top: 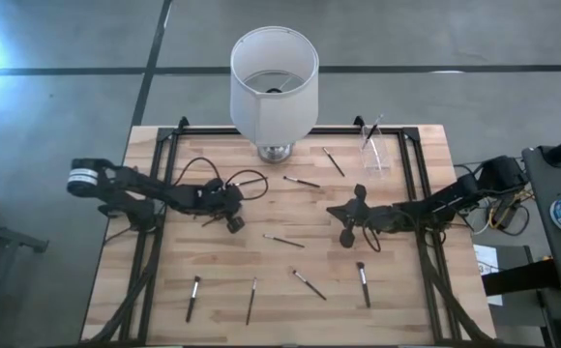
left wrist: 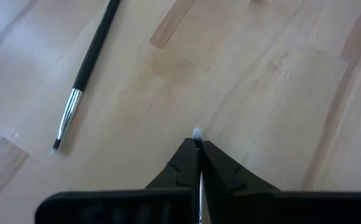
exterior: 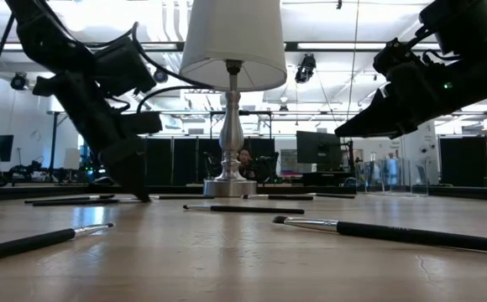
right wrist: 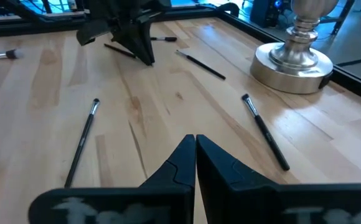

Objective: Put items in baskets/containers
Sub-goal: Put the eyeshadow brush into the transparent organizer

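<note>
Several thin dark-handled makeup brushes lie flat and scattered on the wooden table, for instance one (top: pixel 301 182) near the lamp and one (top: pixel 364 283) toward the near edge. The clear cup (top: pixel 375 153) stands at the far right with one brush leaning inside it. My left gripper (top: pixel 233 223) is down at the table left of centre, shut on a brush (left wrist: pixel 196 132). My right gripper (top: pixel 334 210) hovers right of centre, above the table and shut, with nothing in it (right wrist: pixel 195 138). My left gripper pinches a brush between its two fingers (left wrist: pixel 183 163); a silvery strip (left wrist: pixel 200 186) shows in the gap and a pale tip (left wrist: pixel 196 132) pokes out past the fingertips. The fingers slant down from the table's left and lie along the brush. Its handle sticks out behind the fingertips.
The big white lampshade (top: pixel 274 82) on its metal base (right wrist: pixel 292 59) stands at the far middle. A black frame (top: pixel 414 184) runs along the table's sides. A loose brush (left wrist: pixel 84 68) lies close beside my left gripper, and others lie between the two arms.
</note>
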Controlling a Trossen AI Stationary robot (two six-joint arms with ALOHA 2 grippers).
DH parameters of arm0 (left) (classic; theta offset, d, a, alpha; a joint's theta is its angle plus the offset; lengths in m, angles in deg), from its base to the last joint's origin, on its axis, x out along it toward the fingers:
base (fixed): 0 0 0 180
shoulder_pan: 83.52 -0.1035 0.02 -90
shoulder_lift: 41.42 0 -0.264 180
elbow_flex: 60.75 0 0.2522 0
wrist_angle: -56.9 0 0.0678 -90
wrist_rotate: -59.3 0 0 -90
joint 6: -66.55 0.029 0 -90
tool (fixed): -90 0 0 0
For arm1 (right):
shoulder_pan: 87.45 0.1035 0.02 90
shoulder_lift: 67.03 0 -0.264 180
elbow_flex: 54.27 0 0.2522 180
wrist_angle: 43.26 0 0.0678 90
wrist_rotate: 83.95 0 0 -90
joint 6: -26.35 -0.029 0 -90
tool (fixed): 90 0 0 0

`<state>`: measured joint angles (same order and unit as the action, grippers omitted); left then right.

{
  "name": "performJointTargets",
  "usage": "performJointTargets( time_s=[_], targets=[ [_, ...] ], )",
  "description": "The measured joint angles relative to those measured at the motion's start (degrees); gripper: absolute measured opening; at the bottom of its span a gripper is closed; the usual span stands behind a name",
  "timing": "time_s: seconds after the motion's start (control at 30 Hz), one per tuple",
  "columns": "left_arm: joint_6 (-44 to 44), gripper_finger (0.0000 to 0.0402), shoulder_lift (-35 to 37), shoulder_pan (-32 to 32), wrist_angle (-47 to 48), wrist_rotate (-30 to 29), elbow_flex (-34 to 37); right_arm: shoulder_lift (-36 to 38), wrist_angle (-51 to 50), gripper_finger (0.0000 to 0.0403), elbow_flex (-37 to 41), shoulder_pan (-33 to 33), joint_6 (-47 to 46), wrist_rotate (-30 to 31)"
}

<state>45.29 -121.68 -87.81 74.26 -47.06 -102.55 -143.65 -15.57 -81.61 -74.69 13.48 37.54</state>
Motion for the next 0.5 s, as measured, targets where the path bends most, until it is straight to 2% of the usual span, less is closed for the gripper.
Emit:
performJointTargets(
  time_s=[0.33, 0.5],
  targets=[
    [-0.05, 0.0002, 8.02, 0.28, -0.87, 0.22, 0.26, 0.00, -0.16, 0.0009, 0.00, 0.00, 0.00, 0.02],
    [0.40, 0.0001, 11.52, 1.16, -5.10, -0.14, 1.73, 0.00, -0.52, 0.0009, 0.00, 0.00, 0.00, 0.02]
  ],
)
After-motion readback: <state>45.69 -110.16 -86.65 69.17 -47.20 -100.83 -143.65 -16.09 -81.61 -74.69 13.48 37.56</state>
